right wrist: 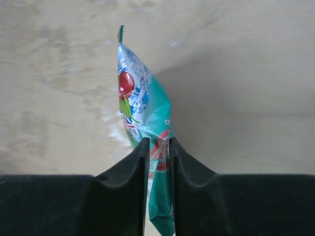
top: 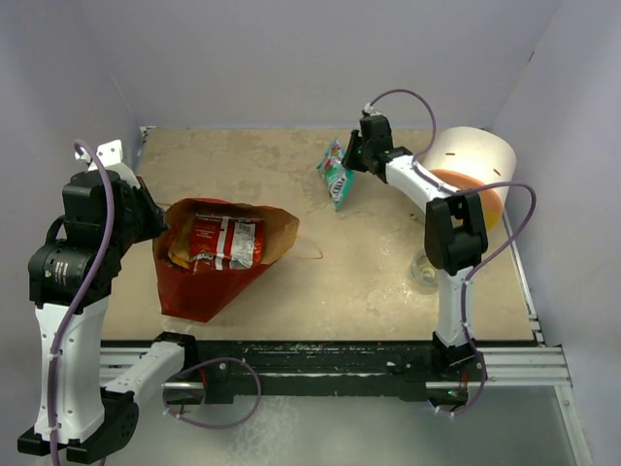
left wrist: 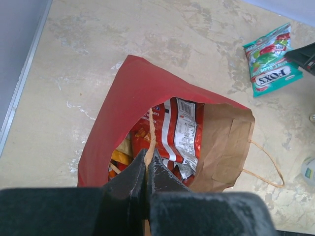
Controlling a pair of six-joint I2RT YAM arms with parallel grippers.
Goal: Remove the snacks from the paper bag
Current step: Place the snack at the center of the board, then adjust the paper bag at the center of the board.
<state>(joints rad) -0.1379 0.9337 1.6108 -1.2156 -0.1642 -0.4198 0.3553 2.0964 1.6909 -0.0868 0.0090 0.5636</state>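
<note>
The paper bag (top: 209, 286), red outside and brown inside, stands at the left with its mouth open (left wrist: 133, 93). Inside it I see a red and silver snack packet (top: 225, 241) (left wrist: 174, 130) and an orange one (left wrist: 120, 160) beside it. My left gripper (top: 163, 225) (left wrist: 146, 156) is shut on the bag's brown rim. A teal-green snack packet (top: 336, 177) (left wrist: 269, 61) (right wrist: 147, 108) hangs above the table at the back. My right gripper (top: 351, 160) (right wrist: 159, 143) stands over it, jaws parted a little, with the packet's edge loose between them.
A white cylinder with an orange band (top: 475, 165) lies at the back right by the wall. A small clear tape roll (top: 425, 270) (left wrist: 309, 169) sits near the right arm. The bag's string handle (left wrist: 268, 167) trails on the table. Walls enclose the table on the left, back and right.
</note>
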